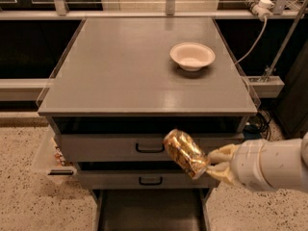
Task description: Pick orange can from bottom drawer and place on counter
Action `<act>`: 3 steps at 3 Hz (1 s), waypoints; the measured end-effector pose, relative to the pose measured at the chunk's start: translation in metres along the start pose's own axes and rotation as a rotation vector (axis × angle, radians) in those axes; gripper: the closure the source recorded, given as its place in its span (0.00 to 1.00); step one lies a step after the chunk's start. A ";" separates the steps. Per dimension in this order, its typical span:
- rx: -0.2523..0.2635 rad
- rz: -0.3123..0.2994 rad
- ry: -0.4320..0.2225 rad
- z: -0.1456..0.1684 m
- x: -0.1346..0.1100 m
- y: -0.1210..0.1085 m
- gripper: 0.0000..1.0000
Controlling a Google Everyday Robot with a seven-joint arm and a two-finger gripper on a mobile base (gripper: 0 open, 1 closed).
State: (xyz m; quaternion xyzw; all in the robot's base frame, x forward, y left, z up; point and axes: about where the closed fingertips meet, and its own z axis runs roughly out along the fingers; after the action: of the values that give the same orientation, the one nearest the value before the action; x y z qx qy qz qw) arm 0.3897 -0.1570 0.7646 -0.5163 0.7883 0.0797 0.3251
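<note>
Speckled beige terrazzo floor (24, 201) spreads beside the grey metal drawer cabinet (106, 148); a white power strip (257, 4) sits behind its right rear corner. The gripper (208, 163), clasping the orange can (185, 153), is before its drawers.

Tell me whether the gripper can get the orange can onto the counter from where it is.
Probably yes. The gripper holds the orange can in front of the upper drawers, below the counter's front edge. Only a white bowl sits on top, back right, leaving the near part free.
</note>
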 end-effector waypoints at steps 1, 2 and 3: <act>0.086 -0.062 -0.013 -0.040 -0.040 -0.019 1.00; 0.087 -0.064 -0.013 -0.040 -0.040 -0.019 1.00; 0.092 -0.130 -0.012 -0.045 -0.062 -0.042 1.00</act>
State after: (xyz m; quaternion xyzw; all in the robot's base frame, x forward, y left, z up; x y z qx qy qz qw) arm 0.4227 -0.1499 0.8454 -0.5505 0.7540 0.0251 0.3576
